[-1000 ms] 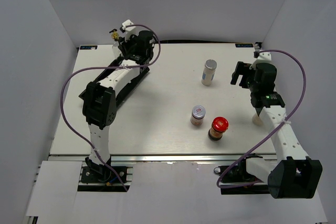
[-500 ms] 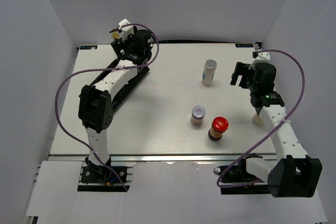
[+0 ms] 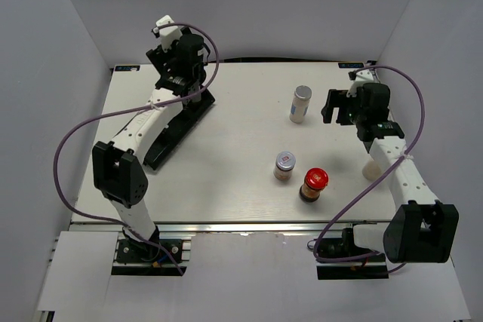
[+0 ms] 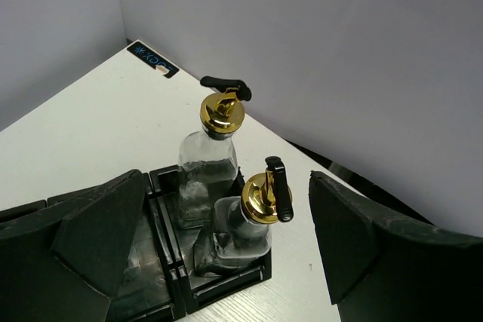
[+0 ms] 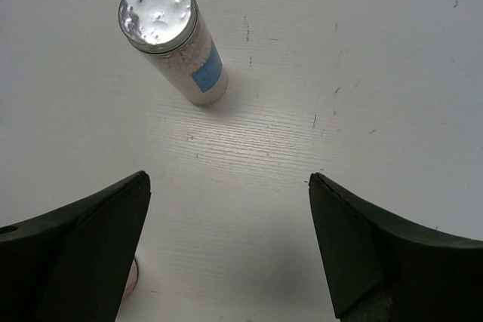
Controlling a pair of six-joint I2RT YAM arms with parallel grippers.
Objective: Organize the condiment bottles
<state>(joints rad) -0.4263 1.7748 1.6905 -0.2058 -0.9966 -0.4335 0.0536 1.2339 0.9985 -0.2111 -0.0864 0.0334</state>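
While left hand (image 4: 226, 243) and right hand (image 5: 226, 250) gape empty, two cruets (image 4: 207, 164) stand in the tray (image 4: 162, 243), mid-frame.

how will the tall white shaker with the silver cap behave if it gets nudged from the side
The tall white shaker with the silver cap stands upright and is narrow for its height, so a high push probably tips it. Its round body would likely roll afterwards.
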